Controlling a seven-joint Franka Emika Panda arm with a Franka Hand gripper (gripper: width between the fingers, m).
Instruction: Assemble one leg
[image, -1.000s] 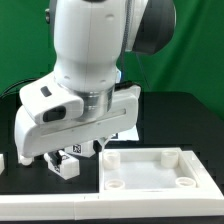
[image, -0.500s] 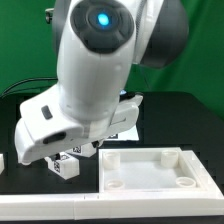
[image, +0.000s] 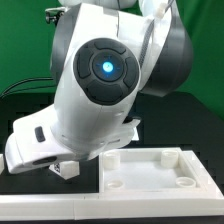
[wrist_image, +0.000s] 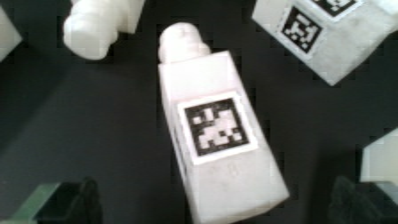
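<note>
Several white pieces show in the wrist view. One, the leg (wrist_image: 217, 120), lies flat on the black worktop (wrist_image: 89, 120) with one square tag face-up and a rounded stub at one end. The tool (wrist_image: 214, 203) is spread wide, fingers (wrist_image: 63, 200) either side of the leg.

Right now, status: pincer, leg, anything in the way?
Pincer open, straddling the leg. Leg lying flat on the table, ungripped. Another white piece near its tip, not touching.

The leg (image: 66, 169) lies beside the panel (image: 150, 154), toward the exterior view's left.
</note>
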